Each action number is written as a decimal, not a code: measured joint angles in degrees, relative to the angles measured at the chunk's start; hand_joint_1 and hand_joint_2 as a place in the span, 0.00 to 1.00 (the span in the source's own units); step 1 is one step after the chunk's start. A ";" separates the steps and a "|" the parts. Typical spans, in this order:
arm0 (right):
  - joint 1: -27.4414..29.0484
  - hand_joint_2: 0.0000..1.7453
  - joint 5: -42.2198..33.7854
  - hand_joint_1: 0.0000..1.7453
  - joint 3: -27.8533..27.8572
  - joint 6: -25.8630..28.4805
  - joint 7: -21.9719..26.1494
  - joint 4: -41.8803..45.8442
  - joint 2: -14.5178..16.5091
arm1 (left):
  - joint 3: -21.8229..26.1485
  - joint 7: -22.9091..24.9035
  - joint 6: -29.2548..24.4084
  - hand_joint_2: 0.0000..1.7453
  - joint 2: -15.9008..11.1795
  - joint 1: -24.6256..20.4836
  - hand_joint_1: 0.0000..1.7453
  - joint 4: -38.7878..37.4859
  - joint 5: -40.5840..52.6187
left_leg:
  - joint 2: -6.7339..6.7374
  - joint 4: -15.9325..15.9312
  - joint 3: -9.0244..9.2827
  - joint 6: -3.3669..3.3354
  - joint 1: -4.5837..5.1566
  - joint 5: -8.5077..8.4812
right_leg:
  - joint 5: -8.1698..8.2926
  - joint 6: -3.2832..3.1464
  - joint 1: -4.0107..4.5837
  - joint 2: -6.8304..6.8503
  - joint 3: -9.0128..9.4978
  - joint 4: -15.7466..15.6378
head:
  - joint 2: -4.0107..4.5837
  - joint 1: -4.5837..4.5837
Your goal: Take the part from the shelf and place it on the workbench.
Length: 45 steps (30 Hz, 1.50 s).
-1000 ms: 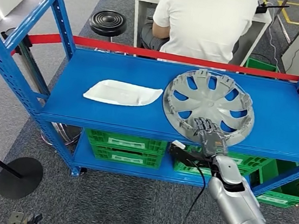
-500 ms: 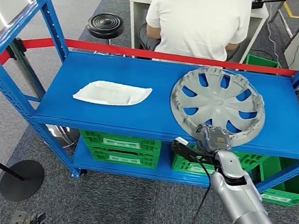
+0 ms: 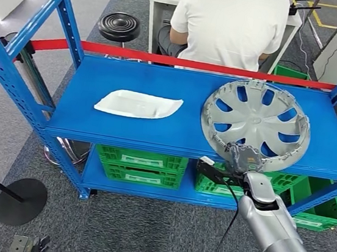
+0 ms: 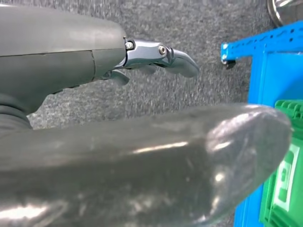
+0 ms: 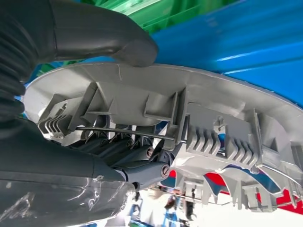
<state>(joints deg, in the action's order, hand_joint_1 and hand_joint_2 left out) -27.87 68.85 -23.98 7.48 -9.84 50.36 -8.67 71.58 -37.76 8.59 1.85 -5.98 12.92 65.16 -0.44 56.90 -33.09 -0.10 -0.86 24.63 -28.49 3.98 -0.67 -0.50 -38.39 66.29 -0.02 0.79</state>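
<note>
- Grey plastic hubcap lies on the blue shelf, at its right end, with the near rim lifted off the top and gripped by my right hand.
- From the right wrist view the thumb presses on the outer face while the fingers curl in behind the rim among the clips. I judge it a hold on one edge, not a firm clasp.
- My left hand hangs low over the carpet, fingers apart, holding nothing.
- Risk one: the cap is wide and held at a single point, so it may swing or twist out of the fingers once it leaves the shelf.
- Risk two: the far rim still rests on the shelf top; dragging it could catch on the front lip and pry the grip loose.
- Risk three: the thin wire ring and clips near my fingers may snag or bend.
- Risk four: a person sits just behind the shelf beyond the red tape, so a wide swing there is unwise.
- White tray sits well apart to the left, little danger.
</note>
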 joint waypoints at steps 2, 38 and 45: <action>0.36 1.00 -0.01 1.00 0.01 0.03 0.27 -0.05 0.01 | 0.00 -0.02 -0.03 0.00 -0.01 -0.02 0.00 0.00 -0.19 | 0.03 0.01 0.00 -0.21 0.09 0.03 | -2.75 0.06 0.00 0.01 -3.39 7.30 | 0.00 0.07; 22.31 1.00 -42.35 1.00 12.12 12.50 28.99 36.54 1.42 | -0.58 -0.38 -2.81 0.00 0.42 1.07 0.00 0.00 -2.10 | -0.36 0.19 0.10 0.07 0.38 0.52 | 2.31 -0.20 -0.02 0.04 1.29 -1.86 | 0.00 0.44; 26.27 1.00 -49.69 1.00 12.63 12.92 36.74 44.81 2.28 | -0.56 -0.38 -2.86 0.00 0.20 1.01 0.00 0.00 -2.07 | -0.34 2.14 -0.97 2.09 0.52 2.17 | 3.79 -2.30 -0.14 -0.20 3.74 -7.47 | 0.00 0.23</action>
<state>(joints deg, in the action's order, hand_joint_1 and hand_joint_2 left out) -1.61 19.16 -11.34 20.40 26.90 95.18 -6.38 71.02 -38.14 5.73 2.05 -4.97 12.92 63.10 -0.78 59.04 -34.06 1.99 -0.34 26.80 -24.70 1.67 -0.81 -0.69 -34.65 58.82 -0.02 1.02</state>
